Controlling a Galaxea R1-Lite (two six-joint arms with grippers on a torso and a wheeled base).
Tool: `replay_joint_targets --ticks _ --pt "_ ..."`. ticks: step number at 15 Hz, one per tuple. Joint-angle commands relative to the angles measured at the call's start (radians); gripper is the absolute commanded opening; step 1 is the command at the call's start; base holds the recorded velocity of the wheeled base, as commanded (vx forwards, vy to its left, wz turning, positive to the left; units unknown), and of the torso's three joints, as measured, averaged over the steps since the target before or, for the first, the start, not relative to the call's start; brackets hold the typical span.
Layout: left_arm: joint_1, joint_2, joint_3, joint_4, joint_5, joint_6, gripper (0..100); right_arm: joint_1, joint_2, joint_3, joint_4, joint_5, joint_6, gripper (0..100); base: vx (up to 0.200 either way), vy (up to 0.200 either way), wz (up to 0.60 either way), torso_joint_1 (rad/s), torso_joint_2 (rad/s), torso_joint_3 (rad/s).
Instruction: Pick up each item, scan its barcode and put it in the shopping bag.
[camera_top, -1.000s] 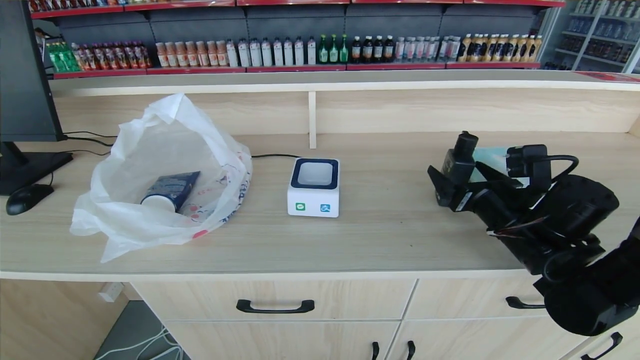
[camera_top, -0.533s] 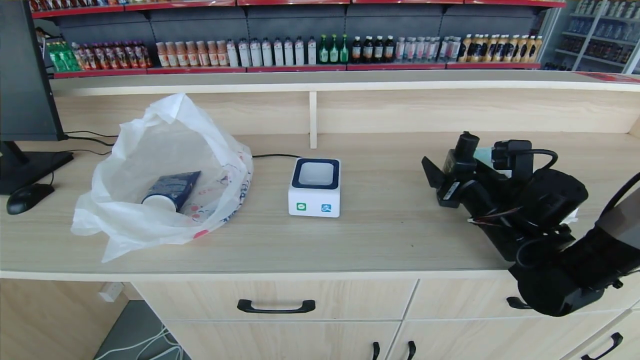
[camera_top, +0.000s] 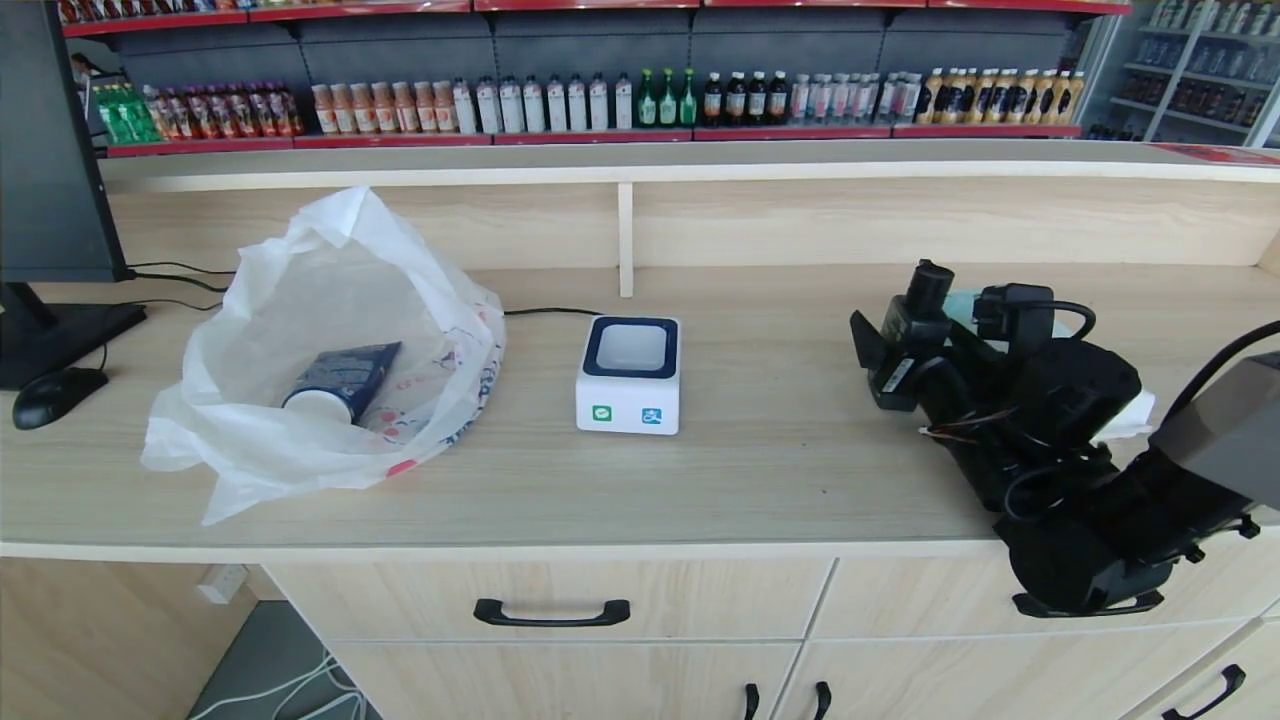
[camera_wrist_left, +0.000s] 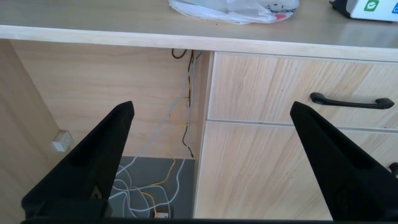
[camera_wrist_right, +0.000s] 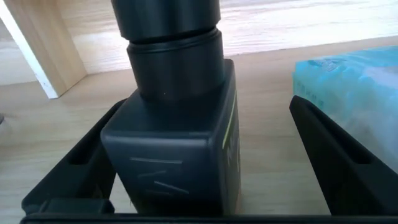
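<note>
Right pincer: your right pincer (camera_wrist_right: 206, 107) stands open astride the dark bottle (camera_top: 925, 287) at the right of the bench (camera_top: 780, 470), one finger close by its side, the other clearly apart; nothing is gripped yet, and the jaws look lined up to close on the square body below the cap
Left pincer: your left pincer (camera_wrist_left: 208, 112) is spread wide and empty, hanging below the bench edge before the drawer fronts (camera_wrist_left: 280, 155), well out of the work's way
Bottle's neighbour: a pale blue packet (camera_wrist_right: 351, 78) lies just beside it
Shopping bag: the white shopping bag (camera_top: 300, 270) slumps open at the left, a dark tube (camera_top: 345, 375) lying inside
Scanner: the white scanner (camera_top: 628, 385) sits window-up between bag and bottle, likely so that each item crosses it on the way over
Surface: pale wood grain, with a monitor stand and mouse (camera_top: 55, 396) at far left
Room: a shop, with drinks shelves (camera_top: 640, 100) lining the far wall
</note>
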Motion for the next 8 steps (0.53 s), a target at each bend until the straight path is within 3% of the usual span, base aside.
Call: replay_joint_targets --ticks 1,8 --pt "0.001 0.0 0.0 0.0 0.0 -0.001 100 0.001 0.007 0.004 -0.001 -0.009 0.006 100 0.0 0.0 0.0 0.0 0.0 0.0" --pt "0.001 0.0 0.0 0.0 0.0 -0.001 100 0.001 0.007 0.031 -0.001 -0.01 0.02 100 0.0 0.0 0.0 0.0 0.0 0.0"
